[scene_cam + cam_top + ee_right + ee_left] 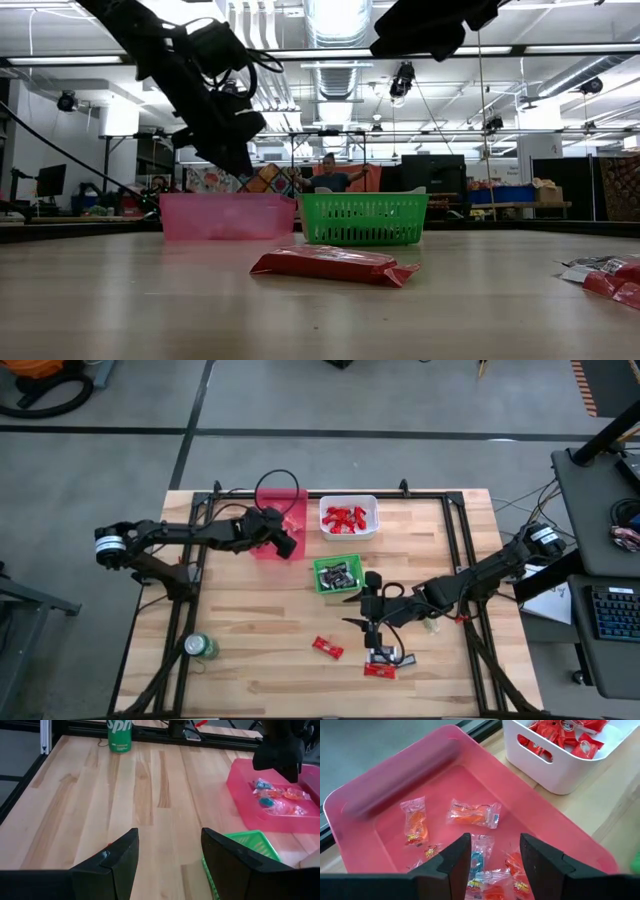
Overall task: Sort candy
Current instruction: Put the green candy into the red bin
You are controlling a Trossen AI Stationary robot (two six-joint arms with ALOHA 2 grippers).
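My left gripper (495, 851) hangs open over the pink bin (395, 775), above several clear-wrapped orange and blue sweets (472, 814) lying on its floor. In the high view the left gripper (289, 543) is over the pink bin's (268, 547) near part. My right gripper (170, 854) stands open with nothing between its fingers, above bare table. In the high view the right gripper (365, 622) is just near of the green bin (337, 575), which holds dark candy. Red candy fills the white bin (348, 517). One loose red candy (327, 648) and a small pile (385, 662) lie on the table.
A green can (200, 647) stands near the table's front left. The three bins sit close together at the table's far middle. A black frame (455, 550) runs around the wooden top. A person sits in the room far behind the table (328, 178).
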